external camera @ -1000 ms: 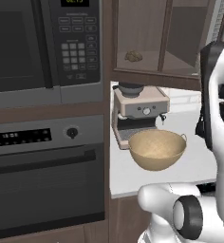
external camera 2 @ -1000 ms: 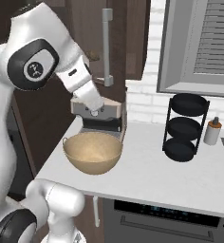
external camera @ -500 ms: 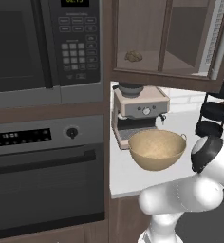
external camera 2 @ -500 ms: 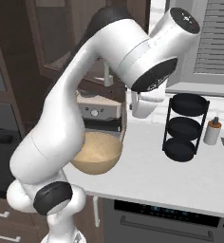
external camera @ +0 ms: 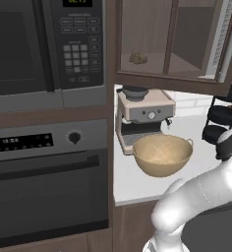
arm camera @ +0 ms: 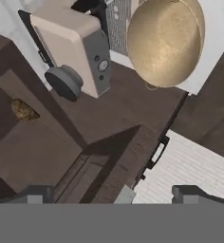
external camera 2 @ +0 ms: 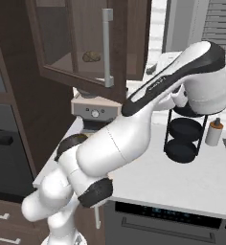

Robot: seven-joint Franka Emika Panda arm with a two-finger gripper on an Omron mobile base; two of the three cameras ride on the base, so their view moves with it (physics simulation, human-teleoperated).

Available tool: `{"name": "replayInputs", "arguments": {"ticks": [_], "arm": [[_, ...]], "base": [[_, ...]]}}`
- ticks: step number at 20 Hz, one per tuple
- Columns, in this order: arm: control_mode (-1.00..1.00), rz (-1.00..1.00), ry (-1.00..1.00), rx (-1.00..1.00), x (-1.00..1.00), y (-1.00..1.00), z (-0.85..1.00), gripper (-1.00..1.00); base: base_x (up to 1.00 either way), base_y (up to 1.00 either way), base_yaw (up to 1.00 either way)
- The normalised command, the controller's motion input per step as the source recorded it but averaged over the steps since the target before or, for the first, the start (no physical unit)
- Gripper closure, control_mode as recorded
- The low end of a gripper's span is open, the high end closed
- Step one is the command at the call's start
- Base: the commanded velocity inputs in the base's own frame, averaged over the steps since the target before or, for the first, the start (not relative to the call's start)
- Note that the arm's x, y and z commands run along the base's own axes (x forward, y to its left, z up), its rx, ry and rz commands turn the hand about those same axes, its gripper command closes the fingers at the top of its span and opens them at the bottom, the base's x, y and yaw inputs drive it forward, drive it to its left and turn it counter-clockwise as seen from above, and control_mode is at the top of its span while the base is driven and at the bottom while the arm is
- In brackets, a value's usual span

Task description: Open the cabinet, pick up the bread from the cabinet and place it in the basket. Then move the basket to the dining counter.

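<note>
Bread (external camera: pixel 138 58) shelved; pincer (arm camera: pixel 109 193) wide, empty

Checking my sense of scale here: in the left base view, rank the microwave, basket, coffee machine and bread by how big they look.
Largest to smallest:
1. microwave
2. basket and coffee machine, which look alike
3. bread

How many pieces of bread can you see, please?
1: the bread lies on the shelf inside the cabinet, above the coffee machine. More may be hidden.

Black microwave (external camera: pixel 44 47) above oven (external camera: pixel 46 182)
</note>
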Motion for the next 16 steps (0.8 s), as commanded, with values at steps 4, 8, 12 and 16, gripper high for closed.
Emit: {"name": "replayInputs", "arguments": {"ticks": [4, 8, 12, 16], "arm": [[-1.00, 0.02, -0.03, 0.17, 0.17, 0.03, 0.00, -1.00], [-1.00, 0.12, 0.00, 0.00, 0.00, 0.51, 0.00, -1.00], [-1.00, 0.04, -0.07, 0.00, 0.01, 0.71, -0.04, -1.00], [-1.00, 0.00, -0.22, 0.00, 0.00, 0.74, -0.01, -1.00]], "base": [[0.00, 0.00, 0.00], [0.00, 0.00, 0.00], [0.00, 0.00, 0.00], [0.00, 0.00, 0.00]]}}
